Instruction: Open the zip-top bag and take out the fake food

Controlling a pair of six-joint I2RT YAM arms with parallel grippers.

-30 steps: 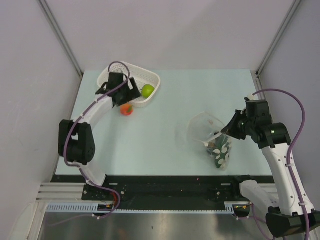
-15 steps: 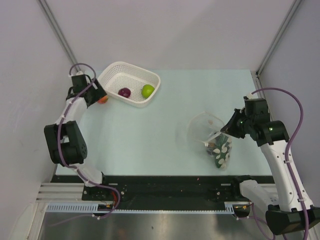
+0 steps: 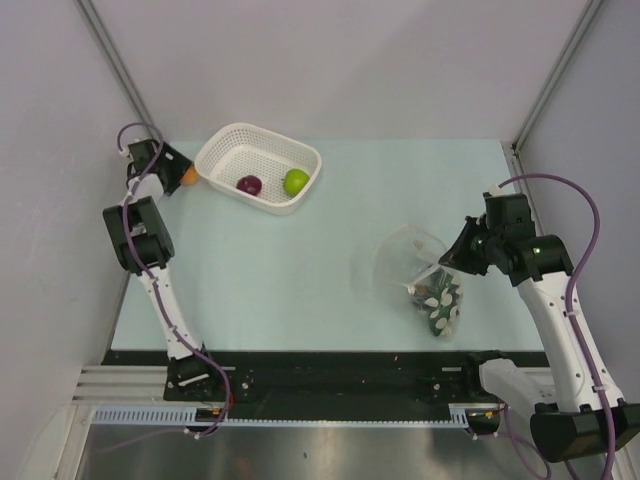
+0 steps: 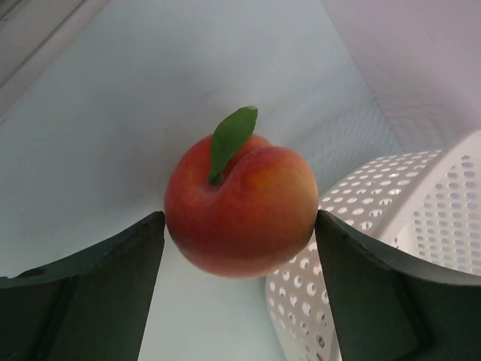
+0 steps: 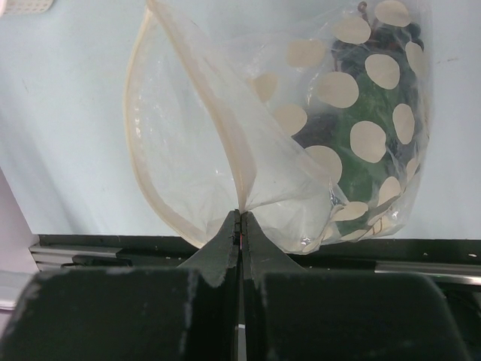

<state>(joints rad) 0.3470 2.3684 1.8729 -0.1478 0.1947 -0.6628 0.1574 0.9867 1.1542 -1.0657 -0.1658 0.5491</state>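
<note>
My left gripper (image 3: 178,172) is at the table's far left corner, shut on the orange-red fruit (image 3: 189,175). In the left wrist view the fruit (image 4: 240,203), with its green leaf, sits between both fingers (image 4: 113,278), above the table and just outside the white basket's wall (image 4: 391,226). My right gripper (image 3: 447,262) is shut on the rim of the zip-top bag (image 3: 405,260), whose mouth stands open. In the right wrist view the jaws (image 5: 240,214) pinch the clear bag (image 5: 195,128). A dark green cucumber (image 5: 361,162) and dark grapes (image 5: 391,34) lie behind the polka-dot panel.
The white perforated basket (image 3: 305,155) stands at the back left and holds a purple onion-like piece (image 3: 249,185) and a lime-green ball (image 3: 295,181). Walls and metal posts close in the table's left, back and right sides.
My left arm has swung left and back, carrying the orange-red fruit from the basket's front side to its far left side. The right gripper and bag have barely moved.
</note>
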